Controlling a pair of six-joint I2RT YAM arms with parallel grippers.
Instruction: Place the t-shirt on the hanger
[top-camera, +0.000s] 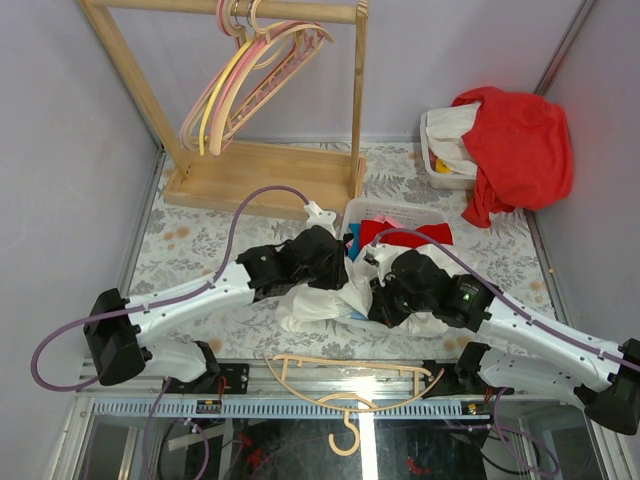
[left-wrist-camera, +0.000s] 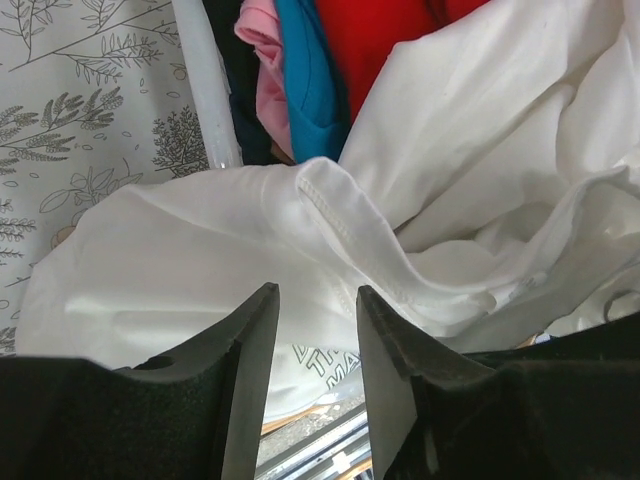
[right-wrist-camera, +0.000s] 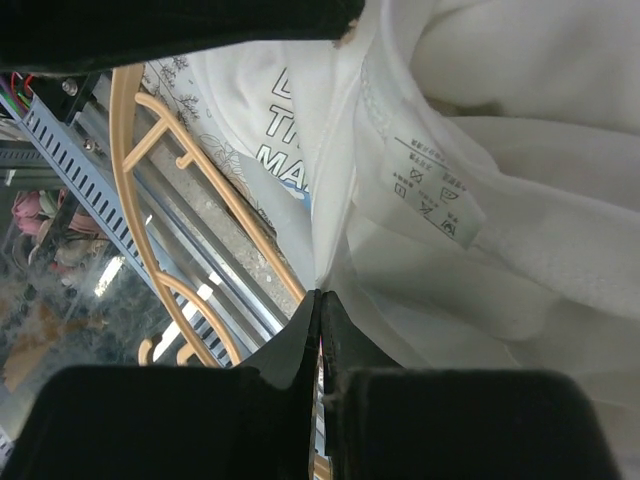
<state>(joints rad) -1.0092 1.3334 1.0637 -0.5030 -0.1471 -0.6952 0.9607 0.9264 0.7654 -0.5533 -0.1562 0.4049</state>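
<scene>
The white t-shirt (top-camera: 318, 302) lies crumpled over the white basket between my two grippers, near the table's front edge. My left gripper (top-camera: 340, 268) hovers at its left side. In the left wrist view its jaws (left-wrist-camera: 315, 292) stand open, with the t-shirt's (left-wrist-camera: 200, 240) hemmed fold just beyond the tips and nothing between them. My right gripper (top-camera: 385, 300) is at the t-shirt's right side. In the right wrist view it (right-wrist-camera: 320, 295) is shut on a thin fold of the t-shirt (right-wrist-camera: 520, 130), just below the care label (right-wrist-camera: 432, 190). The peach-beige hanger (top-camera: 350, 375) (right-wrist-camera: 232, 205) lies flat at the table's front edge.
A wooden rack (top-camera: 260, 175) with pink and yellow hangers (top-camera: 250, 70) stands at the back left. A white basket (top-camera: 400, 212) of red, blue and dark clothes sits partly under the t-shirt. A bin (top-camera: 440, 170) draped with a big red garment (top-camera: 520, 140) stands at the back right.
</scene>
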